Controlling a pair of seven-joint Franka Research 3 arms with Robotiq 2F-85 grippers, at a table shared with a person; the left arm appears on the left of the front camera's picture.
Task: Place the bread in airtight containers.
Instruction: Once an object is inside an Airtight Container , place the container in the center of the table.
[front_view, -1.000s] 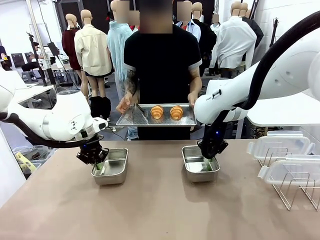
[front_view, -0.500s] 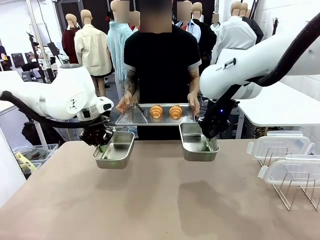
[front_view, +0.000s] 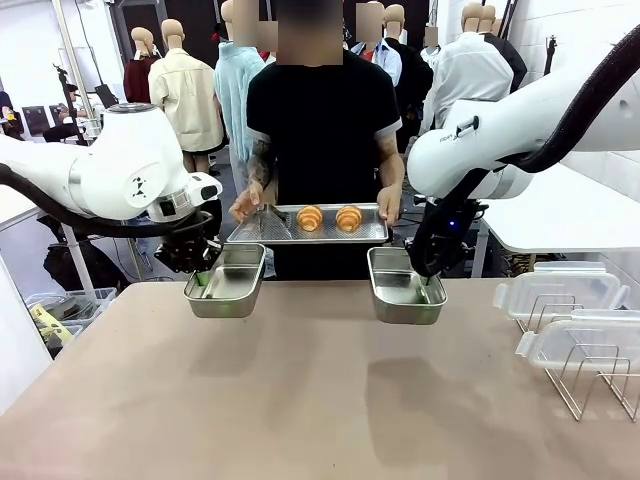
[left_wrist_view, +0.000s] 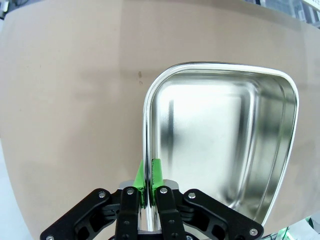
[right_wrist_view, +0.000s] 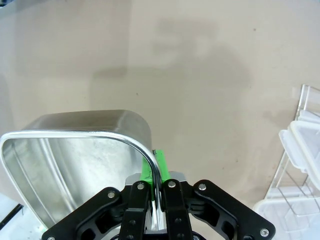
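The left gripper (front_view: 202, 280) was clamped on the rim of one steel pan (front_view: 232, 285), a green pad on each side of the wall. It held the pan clear of the table (front_view: 300, 400), above the far edge and left of the middle. The right gripper (front_view: 428, 286) was clamped the same way on the rim of the second pan (front_view: 400, 290), in the air above the far edge, right of the middle. Both pans were empty. One roll (front_view: 310, 217) and a second roll (front_view: 348, 217) lay side by side on a flat tray (front_view: 262, 232). A person held the tray beyond the far edge, between the pans and slightly higher, apart from both sets of jaws.
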